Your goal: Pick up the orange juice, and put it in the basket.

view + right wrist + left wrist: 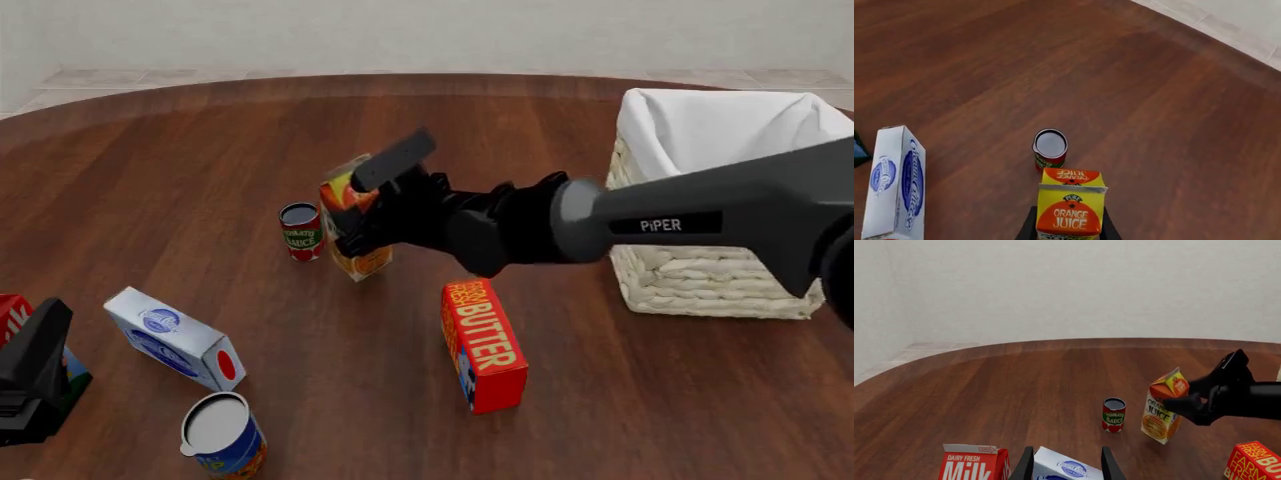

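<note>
Right gripper (358,222) is clamped on the tilted orange juice (350,232), so it could easily slip out or bump the tomato can (302,231) just beside it.

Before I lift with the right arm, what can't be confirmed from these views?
- Right end effector contact on the orange juice: front view, the arm covers the carton; right wrist view, the frame edge cuts the fingers.
- Whether the carton's base is off the table: not clear in any view.
- Basket interior: hidden by its lining and the arm.
- Left end effector: mostly cropped.
</note>
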Controlling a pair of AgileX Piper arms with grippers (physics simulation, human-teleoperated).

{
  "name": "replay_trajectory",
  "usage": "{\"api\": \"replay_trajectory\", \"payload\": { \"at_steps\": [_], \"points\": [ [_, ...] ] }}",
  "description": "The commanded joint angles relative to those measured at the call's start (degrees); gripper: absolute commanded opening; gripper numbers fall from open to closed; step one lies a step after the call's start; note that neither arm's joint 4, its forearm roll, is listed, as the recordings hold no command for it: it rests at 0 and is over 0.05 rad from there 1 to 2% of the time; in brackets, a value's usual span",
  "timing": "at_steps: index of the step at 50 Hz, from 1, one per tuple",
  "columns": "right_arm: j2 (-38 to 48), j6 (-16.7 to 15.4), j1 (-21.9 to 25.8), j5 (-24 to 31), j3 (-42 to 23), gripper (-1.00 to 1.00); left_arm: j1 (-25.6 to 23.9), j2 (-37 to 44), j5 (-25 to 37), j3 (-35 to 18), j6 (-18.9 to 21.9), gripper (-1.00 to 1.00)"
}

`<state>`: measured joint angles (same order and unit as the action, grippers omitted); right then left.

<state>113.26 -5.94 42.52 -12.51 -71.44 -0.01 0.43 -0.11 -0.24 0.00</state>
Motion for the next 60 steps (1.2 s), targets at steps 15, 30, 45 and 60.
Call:
{"api": "replay_trajectory", "payload": {
  "at_steps": [15, 30, 45, 60],
  "points": [
    [-9.64, 0.1, 0.2, 1.06, 3.11, -1.0, 0.0, 0.01, 0.0, 0.0, -0.02, 1.0],
    [-17.68, -0.37, -0.55, 3.05, 5.98, -1.0, 0.0, 0.0, 0.0, 0.0, -0.01, 1.0],
    [-24.63, -1.08, -4.54, 5.95, 5.66, -1.0, 0.0, 0.01, 0.0, 0.0, 0.02, 1.0],
    [-29.94, -1.56, -9.41, 8.75, 3.46, -1.0, 0.01, 0.01, 0.0, 0.0, 0.01, 1.0]
  ]
}}
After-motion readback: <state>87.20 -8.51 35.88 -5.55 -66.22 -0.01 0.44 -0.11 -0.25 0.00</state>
